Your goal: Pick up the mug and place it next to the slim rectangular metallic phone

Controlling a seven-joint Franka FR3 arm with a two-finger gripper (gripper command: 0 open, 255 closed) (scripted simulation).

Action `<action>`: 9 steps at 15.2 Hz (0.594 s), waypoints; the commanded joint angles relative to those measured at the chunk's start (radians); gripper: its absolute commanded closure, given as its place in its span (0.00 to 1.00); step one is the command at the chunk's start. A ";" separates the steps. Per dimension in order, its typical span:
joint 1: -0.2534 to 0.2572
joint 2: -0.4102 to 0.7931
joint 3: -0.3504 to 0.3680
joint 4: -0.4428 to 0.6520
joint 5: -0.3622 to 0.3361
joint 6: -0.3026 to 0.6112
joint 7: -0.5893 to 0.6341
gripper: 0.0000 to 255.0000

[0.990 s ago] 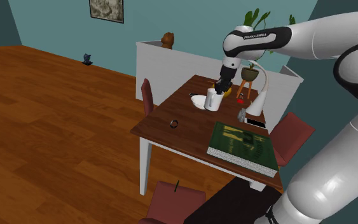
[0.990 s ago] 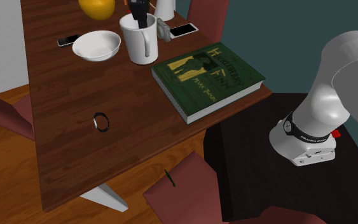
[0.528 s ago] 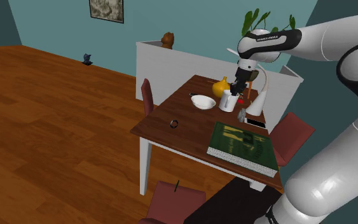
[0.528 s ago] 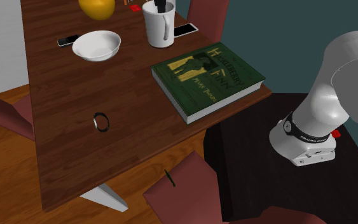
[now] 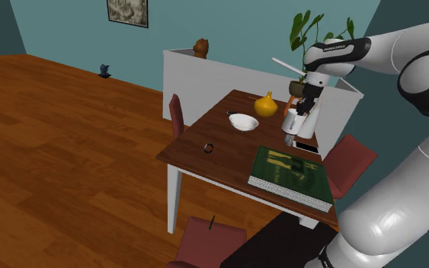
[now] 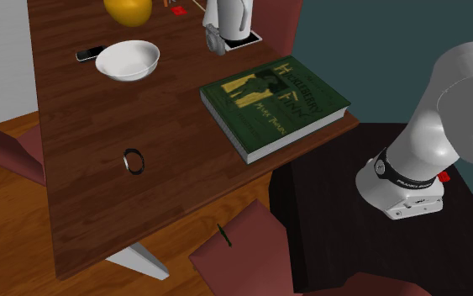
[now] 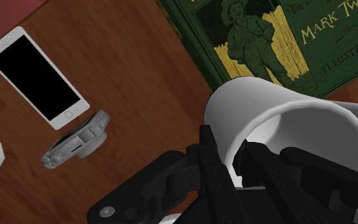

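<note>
My gripper [image 7: 238, 162] is shut on the rim of the white mug [image 7: 285, 127], one finger inside and one outside the wall. The mug hangs above the table. In the shoulder view the mug [image 5: 292, 120] hangs under the gripper [image 5: 302, 113], near the white lamp base. The slim white phone with a black screen [image 7: 36, 75] lies flat on the wood, a little apart from the mug. In the second exterior view the mug [image 6: 228, 15] hides part of the phone [image 6: 249, 38].
A small grey gadget [image 7: 77, 140] lies beside the phone. The green book [image 6: 274, 103] sits near the table's [image 6: 100, 210] front corner. A white bowl [image 6: 127, 60], a yellow vase [image 6: 127, 10], a dark phone [image 6: 89, 53] and a ring [image 6: 134, 160] are also there. Red chairs [image 5: 207, 240] surround the table.
The gripper has carried the mug away from beside the bowl, across the table toward the white phone, to where it now hangs over the phone's corner of the table.
</note>
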 commanded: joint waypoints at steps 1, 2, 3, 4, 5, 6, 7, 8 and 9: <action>-0.023 0.012 -0.028 0.018 0.002 -0.008 -0.053 1.00; -0.034 0.023 -0.042 0.030 0.004 -0.012 -0.079 1.00; -0.046 0.035 -0.055 0.043 0.008 -0.016 -0.106 1.00; -0.052 0.041 -0.062 0.050 0.010 -0.018 -0.119 1.00; -0.052 0.042 -0.062 0.038 0.010 -0.005 -0.120 1.00; -0.052 0.043 -0.062 0.026 0.011 0.008 -0.121 1.00; -0.052 0.044 -0.063 0.014 0.012 0.022 -0.122 1.00; -0.052 0.046 -0.063 0.002 0.012 0.035 -0.123 1.00; -0.053 0.048 -0.063 -0.009 0.013 0.048 -0.124 1.00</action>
